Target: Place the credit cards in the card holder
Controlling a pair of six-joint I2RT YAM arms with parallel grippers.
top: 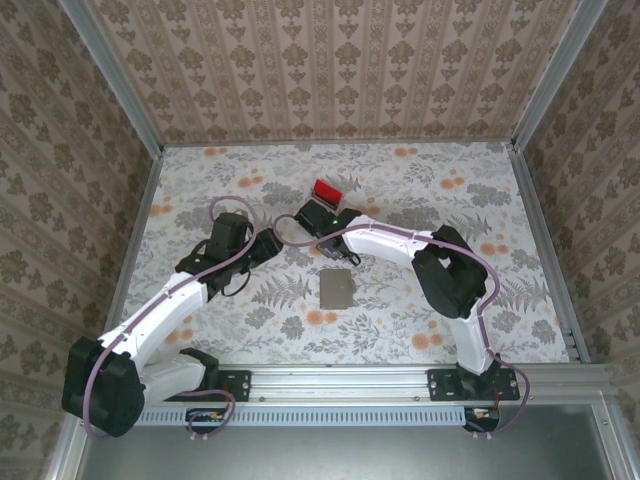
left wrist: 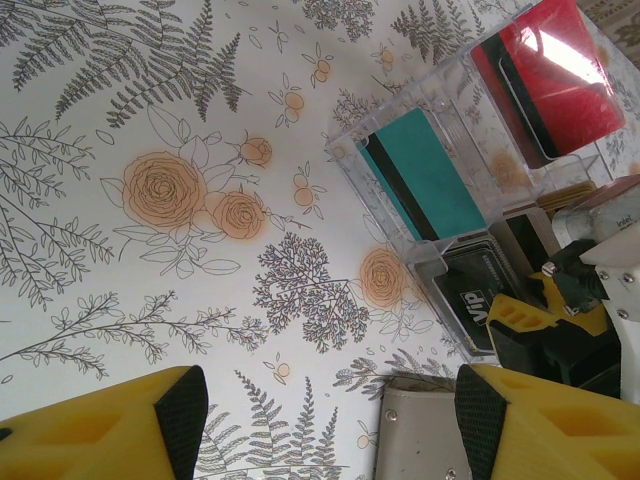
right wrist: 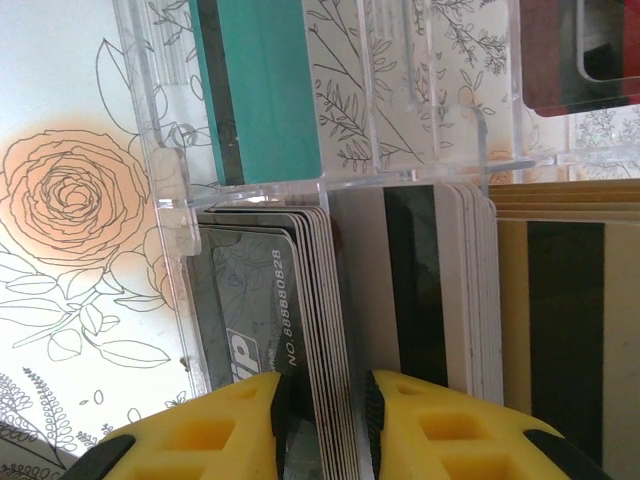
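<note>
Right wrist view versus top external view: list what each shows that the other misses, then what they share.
Right wrist: a stack of grey cards between the jaws of the right gripper, and a teal card standing in the clear rack. Top external: the grey card holder lying flat on the table, apart from the rack. Shared: the red card and the right gripper at the rack.

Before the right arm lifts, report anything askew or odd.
Nothing is spilled or damaged. One oddity: the right gripper straddles several card edges of the dark-fronted stack in the clear rack, not a single card, so it may pinch more than one.
</note>
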